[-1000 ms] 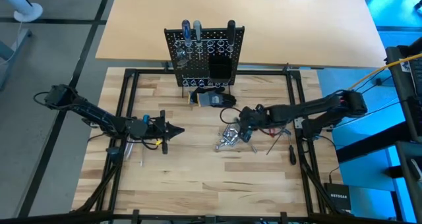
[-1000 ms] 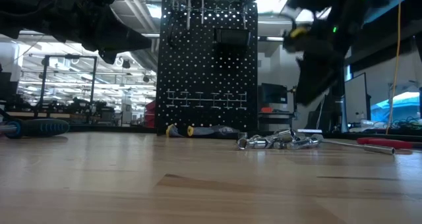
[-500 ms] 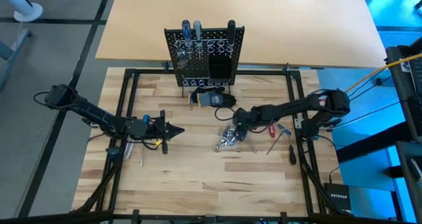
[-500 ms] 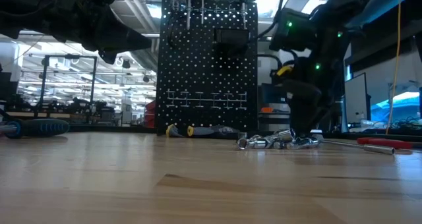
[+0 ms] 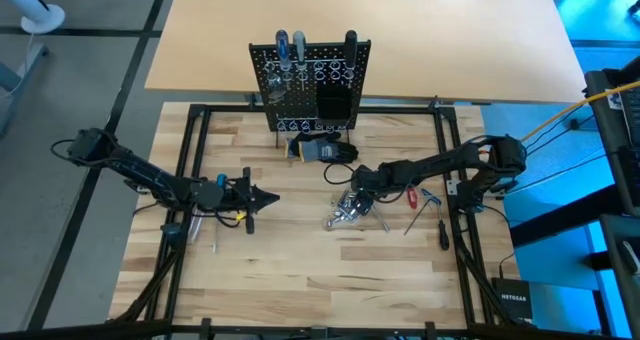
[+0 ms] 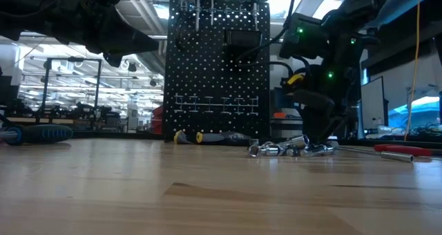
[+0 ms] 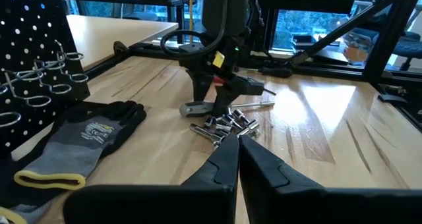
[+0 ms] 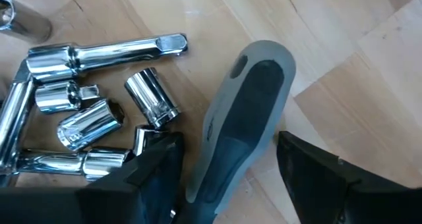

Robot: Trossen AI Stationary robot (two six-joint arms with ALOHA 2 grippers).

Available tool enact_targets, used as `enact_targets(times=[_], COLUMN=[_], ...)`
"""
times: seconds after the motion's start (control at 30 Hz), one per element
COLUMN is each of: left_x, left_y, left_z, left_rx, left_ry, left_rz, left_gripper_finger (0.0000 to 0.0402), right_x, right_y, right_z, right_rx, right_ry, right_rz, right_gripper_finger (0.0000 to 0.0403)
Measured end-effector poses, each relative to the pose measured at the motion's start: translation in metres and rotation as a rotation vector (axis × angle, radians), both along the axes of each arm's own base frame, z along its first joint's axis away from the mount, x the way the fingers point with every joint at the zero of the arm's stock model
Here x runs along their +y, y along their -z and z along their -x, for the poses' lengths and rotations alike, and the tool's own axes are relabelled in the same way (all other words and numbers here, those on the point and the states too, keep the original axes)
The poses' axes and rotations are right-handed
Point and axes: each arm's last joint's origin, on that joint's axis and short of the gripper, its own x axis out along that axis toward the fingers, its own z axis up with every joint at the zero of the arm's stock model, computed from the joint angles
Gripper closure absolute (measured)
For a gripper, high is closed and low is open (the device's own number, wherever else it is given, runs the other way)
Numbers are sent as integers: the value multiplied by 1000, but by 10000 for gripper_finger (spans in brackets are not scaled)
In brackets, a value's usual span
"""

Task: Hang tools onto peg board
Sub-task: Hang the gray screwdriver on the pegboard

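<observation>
Straddling a grey, rubbery tool handle (image 8: 244, 125) beside shiny silver sockets (image 8: 99, 112) on the table (image 5: 300, 270), the right hand (image 8: 224, 168) stood wide, apparently ready to grasp it; the left hand (image 7: 239, 159) waited pinched closed, well apart from the upright black perforated peg board (image 5: 312, 80).

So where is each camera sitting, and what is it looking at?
High view: above, looking straight down at both arms and the peg board.
Low view: at tabletop height, facing the peg board; right arm over the silver pieces.
Left wrist view: past the shut left gripper toward the right arm.
Right wrist view: open right gripper around a grey handle.
All show the silver pieces.
</observation>
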Motion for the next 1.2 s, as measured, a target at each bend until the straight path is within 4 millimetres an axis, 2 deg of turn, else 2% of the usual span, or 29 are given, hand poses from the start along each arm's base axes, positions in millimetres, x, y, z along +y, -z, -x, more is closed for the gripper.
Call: enact_targets(times=[0.37,0.67,0.87,0.97,1.2], left_x=[0,0,0,0,0], left_y=[0,0,0,0,0], left_z=[0,0,0,0,0], left_rx=[0,0,0,0,-1], left_ry=[0,0,0,0,-1], left_rz=[0,0,0,1,7], left_gripper_finger=[399,399,399,399,399], right_x=[0,0,0,-1,-1], right_y=[0,0,-3,-11,-49], right_z=[-1,-1,-2,-4,-11], right_rx=[-5,1,8,-6,-132], right_ry=[-23,-31,-50,-61,-82], right_rz=[5,36,51,67,88], right_gripper_finger=[254,292,298,298,299])
